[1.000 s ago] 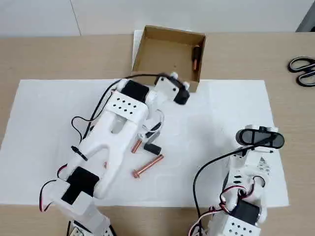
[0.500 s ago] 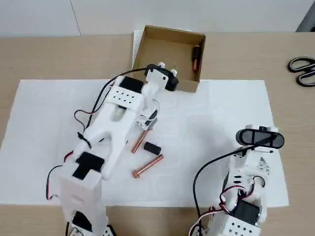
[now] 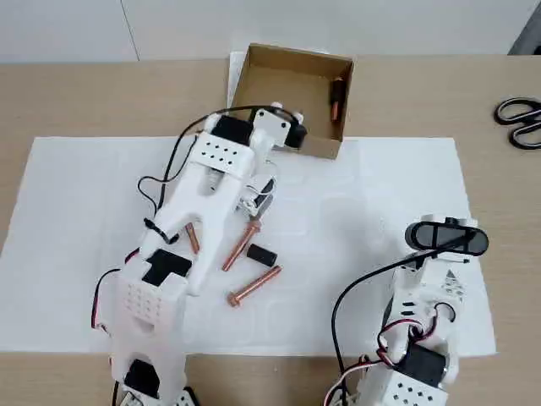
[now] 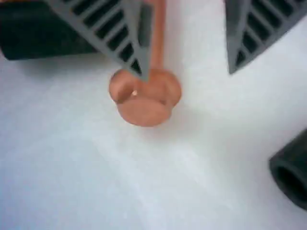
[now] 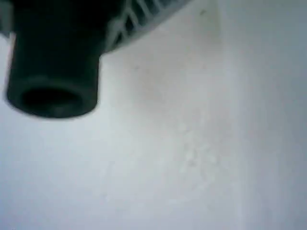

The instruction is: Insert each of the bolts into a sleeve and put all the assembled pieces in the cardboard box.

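Observation:
Three copper bolts lie on the white paper: one (image 3: pixel 239 245) under my left arm's tip, one (image 3: pixel 254 286) nearer the front and one (image 3: pixel 193 238) beside the arm. A black sleeve (image 3: pixel 261 254) lies between the first two. My left gripper (image 4: pixel 188 72) is open and low over the paper, one finger (image 4: pixel 120 33) touching the shaft of a bolt (image 4: pixel 145 98); a sleeve (image 4: pixel 43 33) lies just beside it. My right gripper (image 5: pixel 72 19) is shut on a black sleeve (image 5: pixel 53 72), held above the paper with its hollow end showing. The right arm (image 3: pixel 445 238) stands at the front right.
The cardboard box (image 3: pixel 254 76) sits at the back centre, just beyond the left arm's wrist, with one assembled piece (image 3: pixel 336 100) along its right wall. Another dark tube end (image 4: pixel 292 172) lies near the left gripper. Scissors (image 3: pixel 520 121) rest at the far right.
The left arm's elbow has swung right and its wrist has pulled back toward the box, uncovering the bolt beside it and the whole bolt under its tip. The right arm has not moved.

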{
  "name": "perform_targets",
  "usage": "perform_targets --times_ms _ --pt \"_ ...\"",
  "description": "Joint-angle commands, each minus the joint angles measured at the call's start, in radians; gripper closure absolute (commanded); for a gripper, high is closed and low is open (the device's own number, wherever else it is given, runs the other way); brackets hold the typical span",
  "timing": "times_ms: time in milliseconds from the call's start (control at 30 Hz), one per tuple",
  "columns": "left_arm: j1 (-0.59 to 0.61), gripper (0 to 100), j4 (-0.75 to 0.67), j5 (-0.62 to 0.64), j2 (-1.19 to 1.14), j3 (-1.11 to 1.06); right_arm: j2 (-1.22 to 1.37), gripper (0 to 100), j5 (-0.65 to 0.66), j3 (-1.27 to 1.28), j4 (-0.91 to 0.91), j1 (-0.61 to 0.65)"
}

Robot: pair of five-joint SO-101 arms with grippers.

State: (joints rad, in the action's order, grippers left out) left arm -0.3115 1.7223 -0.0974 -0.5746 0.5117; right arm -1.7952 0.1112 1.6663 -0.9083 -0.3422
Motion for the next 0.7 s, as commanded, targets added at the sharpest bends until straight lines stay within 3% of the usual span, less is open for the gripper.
perform_targets --times_ms 0,400,667 --pt "0.003 90 0.029 0.005 0.009 0.105 -0.019 99.4 -0.011 -0.005 0.012 -0.010" --pt "-0.061 90 0.032 0.031 0.015 0.012 -0.019 99.4 -0.011 -0.005 0.012 -0.010" --pt "-0.061 90 0.032 0.031 0.242 -0.186 -0.019 99.4 -0.011 -0.003 0.012 -0.008"
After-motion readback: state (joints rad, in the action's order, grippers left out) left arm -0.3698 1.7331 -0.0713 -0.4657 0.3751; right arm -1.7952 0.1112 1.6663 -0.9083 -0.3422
